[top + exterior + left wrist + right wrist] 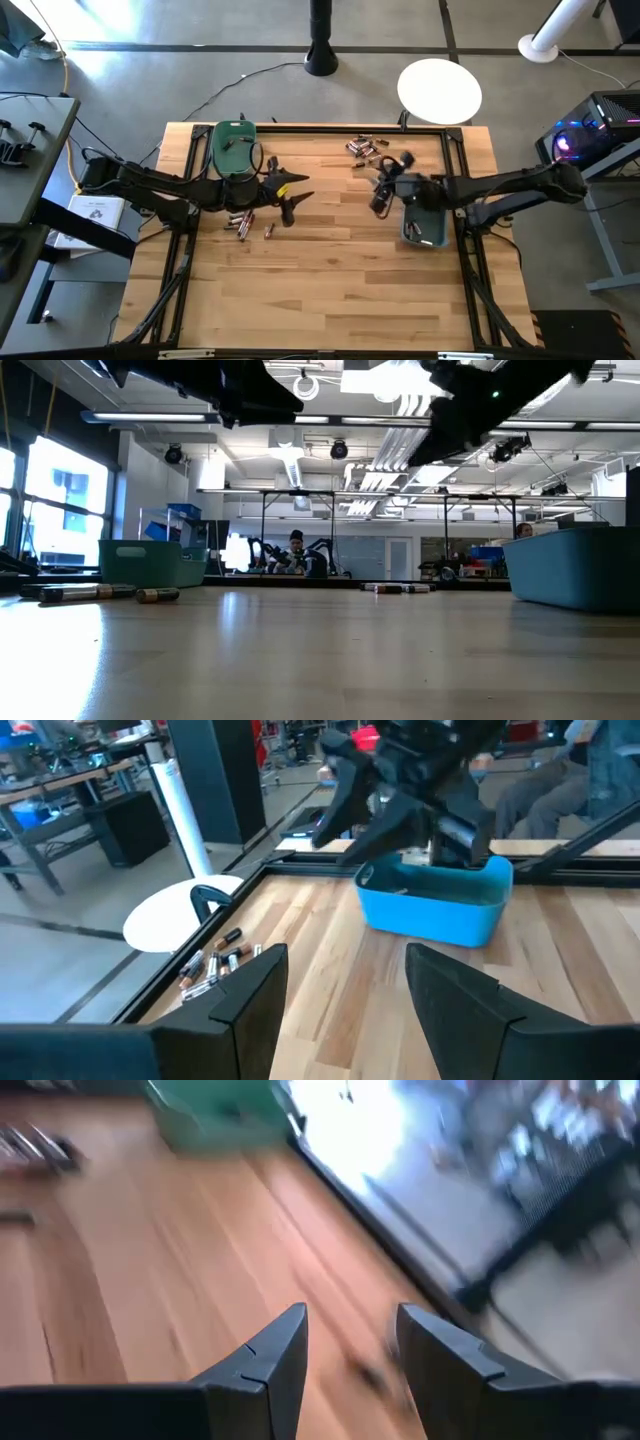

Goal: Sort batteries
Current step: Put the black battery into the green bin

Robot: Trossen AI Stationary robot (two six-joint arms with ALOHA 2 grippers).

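Observation:
Small cylindrical batteries lie on the wooden table in two groups: one (248, 222) near the left side, just on the near side of my left gripper, and one (364, 150) at the far edge. A green bin (233, 146) stands at the far left and a blue bin (424, 220) at the right. My left gripper (297, 197) hangs open above the table, pointing toward the right side, with nothing between its fingers (345, 955). My right gripper (378, 188) hovers open beside the blue bin's left rim, pointing left, with nothing between its fingers (350, 1320).
A black metal frame (462, 180) runs round the table top. The low view shows both bins standing on the table, the green bin (150, 563) and the blue bin (575, 565), with batteries (95, 593) lying flat. Bare wood spans the table's middle and near half.

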